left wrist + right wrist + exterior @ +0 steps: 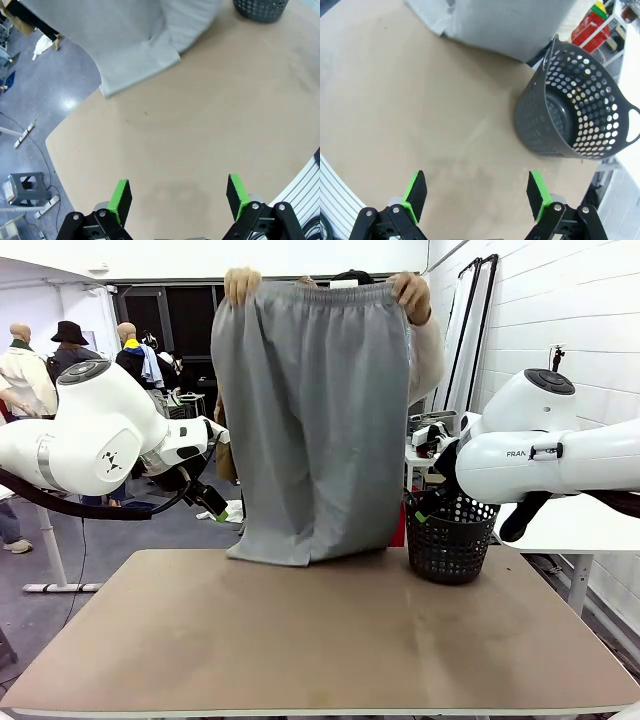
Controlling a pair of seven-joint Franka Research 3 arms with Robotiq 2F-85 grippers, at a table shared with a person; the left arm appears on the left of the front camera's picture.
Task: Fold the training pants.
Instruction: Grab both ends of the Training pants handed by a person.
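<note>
Setup stage, fold not begun. Training pants [310, 420] hang full length at far table edge, person's hands [242, 285] pinching waistband corners, leg hems touching table [300, 640], black basket [450, 540] just beside. Left gripper [179, 192] jaws wide apart, empty, over bare tabletop; right gripper [477, 192] likewise (basket close by). Next probably needs pants laid flat, then each gripper pinching an edge to fold over

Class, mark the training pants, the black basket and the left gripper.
training pants [315, 420], front view, middle of the hanging fabric
black basket [533, 120], right wrist view, perforated outer wall
left gripper [178, 192], left wrist view, midway between its green fingertips
</note>
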